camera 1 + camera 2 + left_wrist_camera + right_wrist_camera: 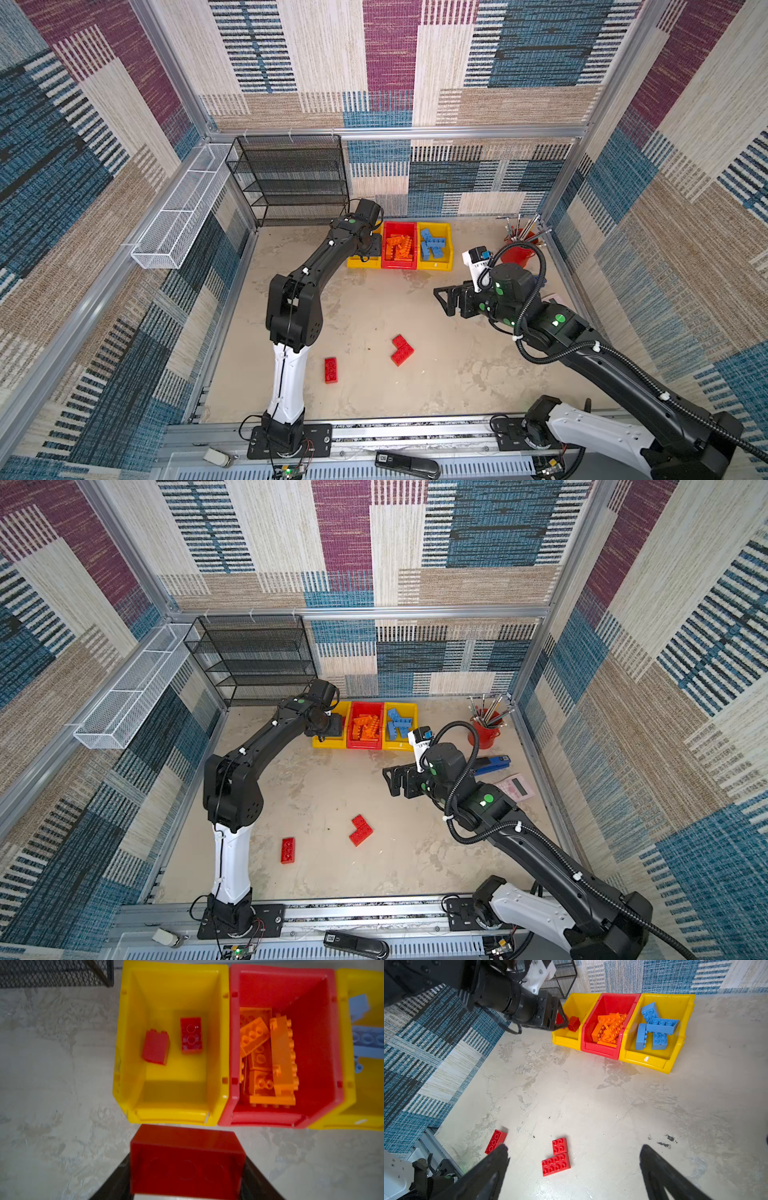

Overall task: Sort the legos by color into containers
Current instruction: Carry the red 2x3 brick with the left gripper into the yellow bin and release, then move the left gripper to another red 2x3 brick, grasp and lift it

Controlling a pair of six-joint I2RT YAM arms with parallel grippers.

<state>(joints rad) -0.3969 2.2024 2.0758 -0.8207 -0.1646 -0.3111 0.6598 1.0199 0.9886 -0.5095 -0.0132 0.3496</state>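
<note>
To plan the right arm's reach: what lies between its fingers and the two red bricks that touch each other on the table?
Nothing: only bare table lies between the open right fingers and the red brick pair, as both top views show.

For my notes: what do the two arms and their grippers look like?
Both arms are black with a white link above the base and round green stickers. The left arm carries a thin black cable. The right arm has a thick black ribbed hose held by white ties and a white-and-blue wrist module. The left gripper and right gripper have black tapered fingers.
</note>
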